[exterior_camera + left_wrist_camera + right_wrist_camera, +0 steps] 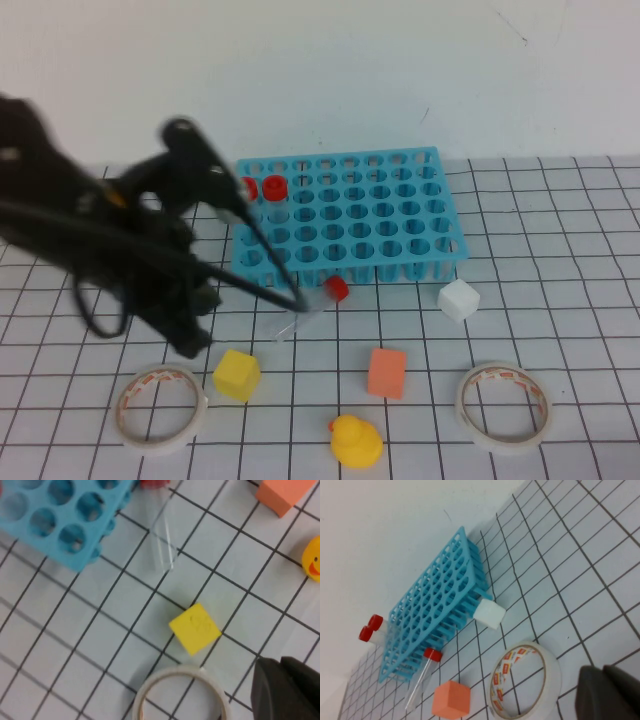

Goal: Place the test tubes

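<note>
Seeing the left arm (80, 235) stretching over the left side of the gridded table (560, 250), with the blue rack (370, 215) standing behind it and carrying two capped tubes (262, 188) upright in its far left holes. Finding the loose tube (312, 303) lying flat just in front of the rack's near left part, red cap nearest the rack, clear body slanting toward the robot's left, closed end pointing at the yellow cube (237, 375). Judging the left arm by far the nearer, with the left gripper (195, 342) hanging low just behind the tape roll (158, 405) and that cube, the tube lying ahead and to its right. Showing its fingers pressed together, gripping nothing and touching nothing. Probably needing to open them and turn crosswise to the tube before coming down. Sitting out of the overhead picture, the right gripper (609, 692), likewise closed and empty, facing the other tape roll (525, 680) on the table's right side
</note>
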### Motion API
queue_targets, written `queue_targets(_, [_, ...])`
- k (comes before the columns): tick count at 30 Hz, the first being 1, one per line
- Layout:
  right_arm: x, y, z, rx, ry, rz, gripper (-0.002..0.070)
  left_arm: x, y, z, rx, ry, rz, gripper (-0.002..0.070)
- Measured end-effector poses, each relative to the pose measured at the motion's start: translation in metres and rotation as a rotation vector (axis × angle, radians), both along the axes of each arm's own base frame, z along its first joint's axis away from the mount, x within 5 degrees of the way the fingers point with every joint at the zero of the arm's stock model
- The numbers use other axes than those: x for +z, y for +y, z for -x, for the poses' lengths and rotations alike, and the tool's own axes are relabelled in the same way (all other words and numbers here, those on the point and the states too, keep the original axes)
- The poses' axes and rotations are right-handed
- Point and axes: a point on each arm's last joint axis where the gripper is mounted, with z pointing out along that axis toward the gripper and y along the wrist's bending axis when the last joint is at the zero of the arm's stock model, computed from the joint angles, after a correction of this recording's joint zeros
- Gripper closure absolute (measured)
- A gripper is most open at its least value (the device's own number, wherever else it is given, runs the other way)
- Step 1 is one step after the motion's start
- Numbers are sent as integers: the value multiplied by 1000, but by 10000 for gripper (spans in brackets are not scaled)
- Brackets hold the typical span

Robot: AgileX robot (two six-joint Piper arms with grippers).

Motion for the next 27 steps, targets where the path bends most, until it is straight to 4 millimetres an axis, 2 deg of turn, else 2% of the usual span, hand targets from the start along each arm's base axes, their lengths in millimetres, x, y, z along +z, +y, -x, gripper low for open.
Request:
queue_targets(7, [0,0,0,5,1,3,678,-25,-54,-30,-123,29,-154,676])
queue_targets(11, [0,0,0,5,1,1,678,-43,-78,-48,-120,82,-228,661])
queue_targets(14, [0,1,0,8,5,1,678,-60,-89,-61,-97,166,-271,592])
queue_targets(18, [0,2,1,22,15,4,678,-84,-101,-80,-81,228,-298,433])
queue_targets(20, [-1,2,1,27,22,0,678,-91,-104,-87,-79,233,-308,378])
queue_targets(24, [-1,3,2,37,29,-6,678,-107,-112,-103,-70,234,-330,331])
queue_targets(27, [-1,4,2,42,33,-8,678,-117,-113,-110,-42,245,-337,330])
